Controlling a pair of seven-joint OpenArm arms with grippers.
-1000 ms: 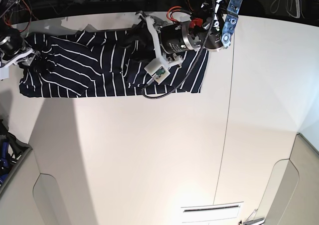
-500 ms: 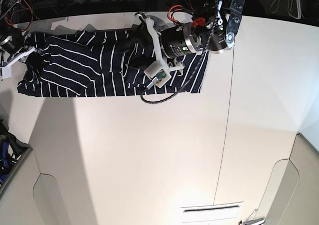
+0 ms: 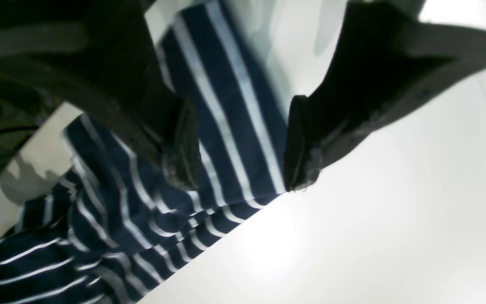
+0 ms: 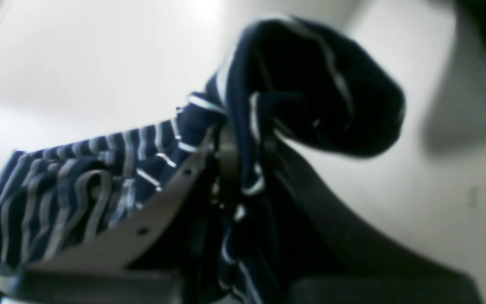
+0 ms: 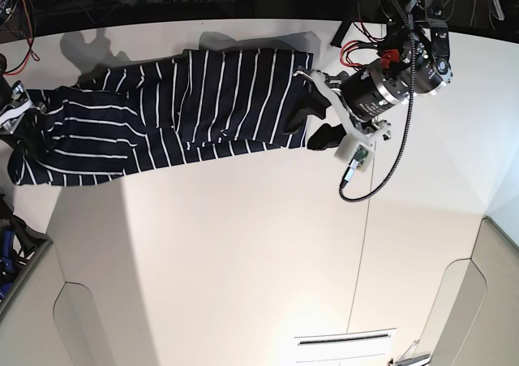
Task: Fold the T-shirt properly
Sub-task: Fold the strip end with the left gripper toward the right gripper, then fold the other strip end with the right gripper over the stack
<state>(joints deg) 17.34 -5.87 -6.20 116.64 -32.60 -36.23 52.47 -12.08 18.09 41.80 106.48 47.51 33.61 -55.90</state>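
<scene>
The navy white-striped T-shirt [image 5: 178, 114] lies stretched sideways along the far part of the white table [image 5: 243, 260]. My left gripper [image 5: 315, 121] is at the shirt's right edge. In the left wrist view its two dark fingers stand apart [image 3: 241, 173], with striped cloth [image 3: 226, 126] showing in the gap, and it looks open. My right gripper [image 5: 18, 110] is at the shirt's left end. In the right wrist view it is shut [image 4: 243, 169] on a bunched fold of the shirt [image 4: 78, 181], and a dark lump of cloth hangs over the fingers.
A black cable [image 5: 369, 175] loops down from the left arm over the table. A seam [image 5: 366, 236] runs down the table right of the middle. A slot [image 5: 345, 340] sits near the front edge. Dark gear [image 5: 10, 244] stands at the left edge, and wires lie along the back.
My left arm has moved right, from over the shirt's right part to its right edge. The shirt has shifted left, and its right part is flatter. My right gripper has shifted a little down-left with the cloth.
</scene>
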